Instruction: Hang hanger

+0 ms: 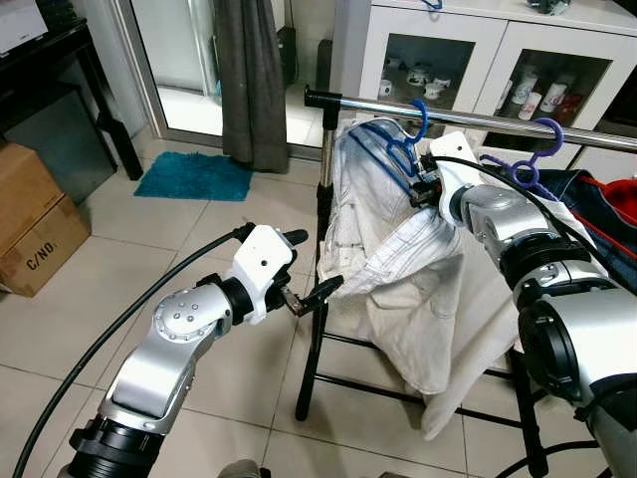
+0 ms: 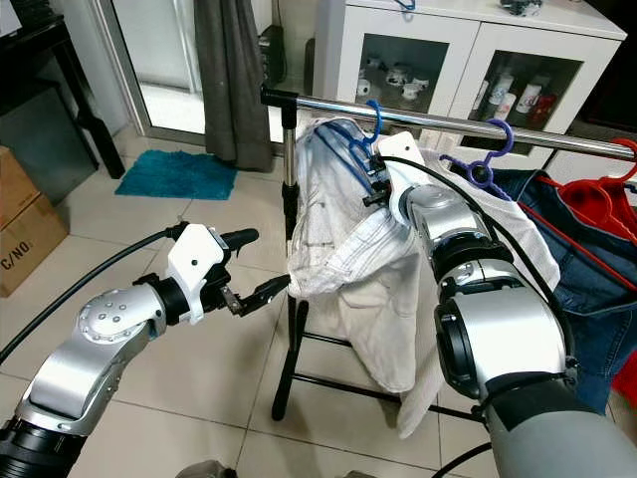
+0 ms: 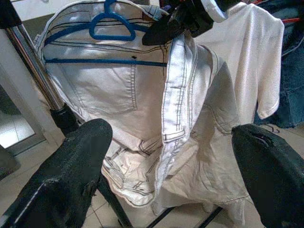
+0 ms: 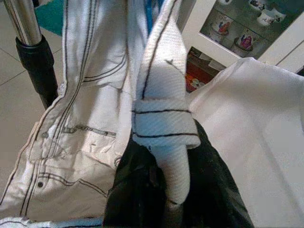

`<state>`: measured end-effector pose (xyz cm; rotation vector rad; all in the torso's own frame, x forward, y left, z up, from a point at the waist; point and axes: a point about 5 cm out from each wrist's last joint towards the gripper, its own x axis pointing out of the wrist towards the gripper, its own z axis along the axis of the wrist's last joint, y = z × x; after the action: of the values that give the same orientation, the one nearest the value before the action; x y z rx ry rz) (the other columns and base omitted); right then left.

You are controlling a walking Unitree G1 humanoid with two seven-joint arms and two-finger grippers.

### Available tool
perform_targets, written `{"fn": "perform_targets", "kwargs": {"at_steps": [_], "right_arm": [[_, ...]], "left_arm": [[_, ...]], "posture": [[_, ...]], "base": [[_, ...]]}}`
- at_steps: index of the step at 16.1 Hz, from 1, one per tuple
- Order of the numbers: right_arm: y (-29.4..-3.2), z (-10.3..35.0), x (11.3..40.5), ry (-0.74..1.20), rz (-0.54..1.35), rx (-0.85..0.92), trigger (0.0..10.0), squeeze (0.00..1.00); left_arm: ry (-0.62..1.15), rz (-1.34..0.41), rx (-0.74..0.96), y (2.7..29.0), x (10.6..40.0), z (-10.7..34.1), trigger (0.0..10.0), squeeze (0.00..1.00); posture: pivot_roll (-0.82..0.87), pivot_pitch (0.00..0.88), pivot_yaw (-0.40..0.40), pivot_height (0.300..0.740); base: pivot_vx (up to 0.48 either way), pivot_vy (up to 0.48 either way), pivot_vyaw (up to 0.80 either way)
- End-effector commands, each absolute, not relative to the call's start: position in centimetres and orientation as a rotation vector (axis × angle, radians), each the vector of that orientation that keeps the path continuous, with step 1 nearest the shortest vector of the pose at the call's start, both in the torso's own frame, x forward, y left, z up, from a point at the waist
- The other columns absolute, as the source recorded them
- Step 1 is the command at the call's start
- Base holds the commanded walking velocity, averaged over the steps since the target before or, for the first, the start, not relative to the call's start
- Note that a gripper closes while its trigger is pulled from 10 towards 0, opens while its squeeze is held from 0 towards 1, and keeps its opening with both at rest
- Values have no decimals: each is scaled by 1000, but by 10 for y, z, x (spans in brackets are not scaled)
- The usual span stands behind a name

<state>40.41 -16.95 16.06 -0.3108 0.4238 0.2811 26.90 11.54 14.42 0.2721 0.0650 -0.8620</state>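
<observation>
A blue hanger (image 1: 403,149) carrying a white denim garment (image 1: 398,269) hooks over the chrome rail (image 1: 478,118) of a clothes rack, close to the rail's left end. My right gripper (image 1: 423,184) is up at the garment's waistband just below the hanger's hook. In the right wrist view it (image 4: 164,156) is shut on a folded band of the white fabric (image 4: 164,123). My left gripper (image 1: 323,261) is lower, at the garment's left edge, open. Its lower fingertip (image 1: 333,286) is short of the cloth, and the garment (image 3: 156,109) hangs beyond its spread fingers.
A purple hanger (image 1: 528,159) with a white shirt (image 3: 247,42), then a denim garment (image 2: 597,259) and a red hanger (image 2: 607,189), fill the rail to the right. A white glass-door cabinet (image 1: 478,50) stands behind. Cardboard boxes (image 1: 35,224), a teal mat (image 1: 194,177) and a grey curtain (image 1: 249,80) are on the left.
</observation>
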Motion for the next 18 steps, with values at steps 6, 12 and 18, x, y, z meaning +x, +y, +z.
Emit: {"fn": "perform_targets", "kwargs": {"at_steps": [6,12,18], "right_arm": [[-168,174,408,309,321,-255,0,0],[-189,190,406,216,356,-255,0,0],[-203,170,390,196,383,-213,0,0]], "left_arm": [[43,-787,302,123,272,145,10000,0],[13,-721,276,132,277,147,10000,0],[33,-651,249,128,281,140,10000,0]], "posture": [[26,0,-43,740],[32,0,-33,740],[23,0,-11,740]], "base": [[0,0,0],[0,0,0],[0,0,0]]}}
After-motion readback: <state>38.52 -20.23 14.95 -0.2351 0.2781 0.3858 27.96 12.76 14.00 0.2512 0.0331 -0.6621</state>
